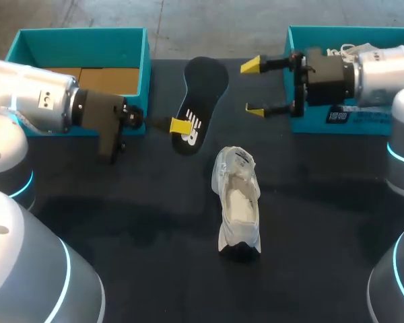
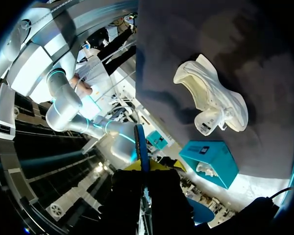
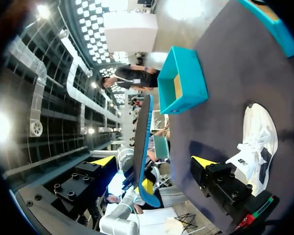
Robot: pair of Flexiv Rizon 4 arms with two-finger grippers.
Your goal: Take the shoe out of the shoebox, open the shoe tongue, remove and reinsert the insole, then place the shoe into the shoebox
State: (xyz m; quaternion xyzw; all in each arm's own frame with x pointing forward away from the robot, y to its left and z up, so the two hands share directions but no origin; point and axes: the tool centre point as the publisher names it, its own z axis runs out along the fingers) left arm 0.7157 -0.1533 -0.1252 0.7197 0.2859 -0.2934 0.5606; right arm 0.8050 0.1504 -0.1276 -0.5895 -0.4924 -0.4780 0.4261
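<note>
Insole [image 1: 205, 84] seemingly gripped in left pincer [image 1: 180, 126], shoe [image 1: 238, 202] lying apart.

White shoe [image 1: 238, 202] stands upright (opening upward); black insole [image 1: 203, 87] aloft beyond it.

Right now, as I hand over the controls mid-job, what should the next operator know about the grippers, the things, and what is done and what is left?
Left gripper: shut on the black insole, holding it by one end near the far side of the table.
Right gripper: open and holding nothing, beside the insole but not touching it.
White shoe: stands mid-table, opening up, apart from both grippers.
Left shoebox and right shoebox: at the far corners.
Done: the shoe is out and the insole is removed.
Left: reinsert the insole, then put the shoe back in a shoebox.
</note>
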